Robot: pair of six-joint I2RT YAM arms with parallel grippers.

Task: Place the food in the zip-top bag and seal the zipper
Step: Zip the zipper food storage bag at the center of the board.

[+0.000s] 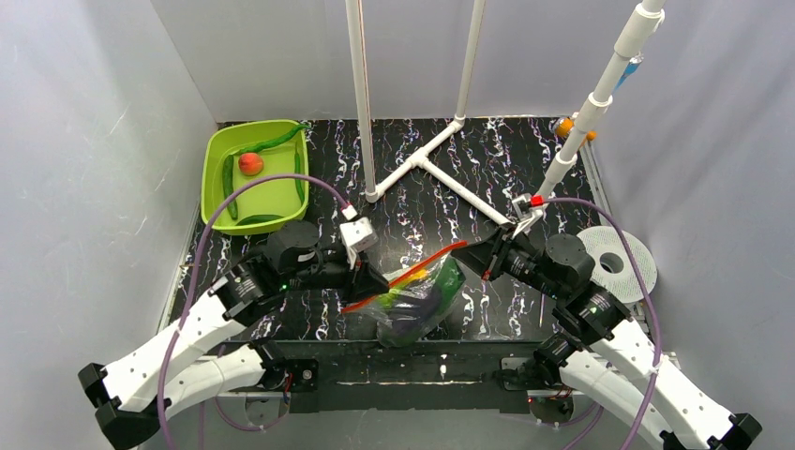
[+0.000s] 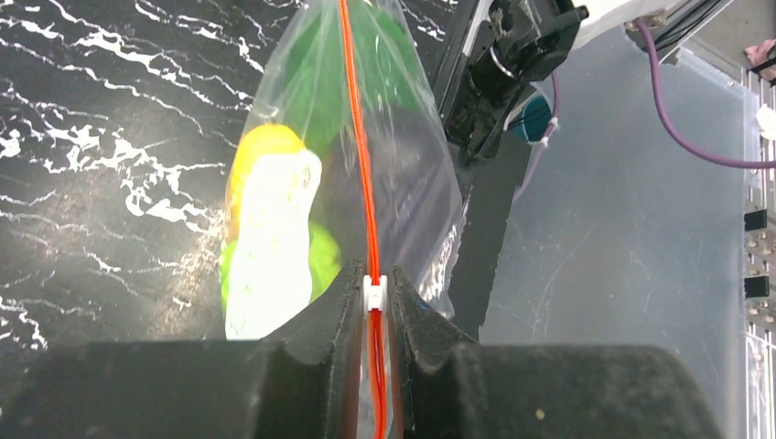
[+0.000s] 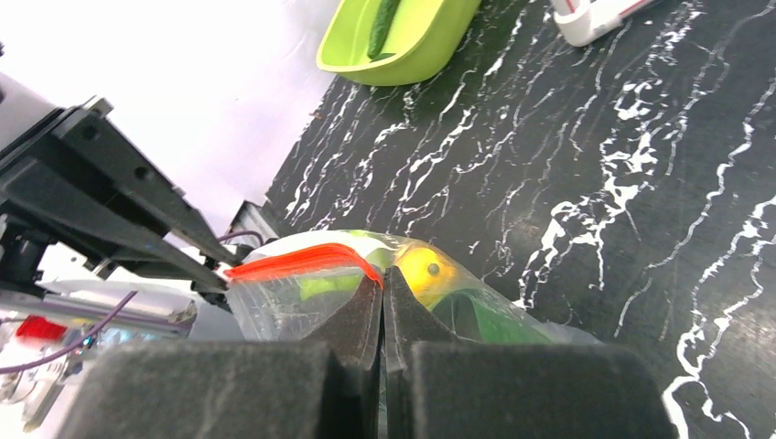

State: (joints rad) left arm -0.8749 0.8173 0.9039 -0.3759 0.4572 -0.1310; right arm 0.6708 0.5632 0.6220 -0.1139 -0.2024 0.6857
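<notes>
The clear zip-top bag (image 1: 417, 305) hangs between my two grippers above the table's near middle. It holds the white-stalked leafy vegetable (image 2: 270, 242), a yellow piece (image 2: 261, 146), a lime-green fruit (image 2: 322, 261) and the dark purple eggplant (image 1: 412, 314). Its red-orange zipper (image 1: 408, 277) is stretched taut. My left gripper (image 2: 375, 297) is shut on the zipper's white slider (image 2: 375, 291) part-way along. My right gripper (image 3: 383, 279) is shut on the bag's right corner at the zipper's end (image 3: 302, 261). A red-orange fruit (image 1: 249, 163) and long green pods (image 1: 267, 142) lie in the green bin (image 1: 217, 150).
A white pipe frame (image 1: 427, 159) stands on the black marbled table (image 1: 469, 150) behind the bag. A white tape roll (image 1: 614, 262) lies at the right edge. An orange object (image 1: 565, 127) sits at the back right. Grey walls enclose the table.
</notes>
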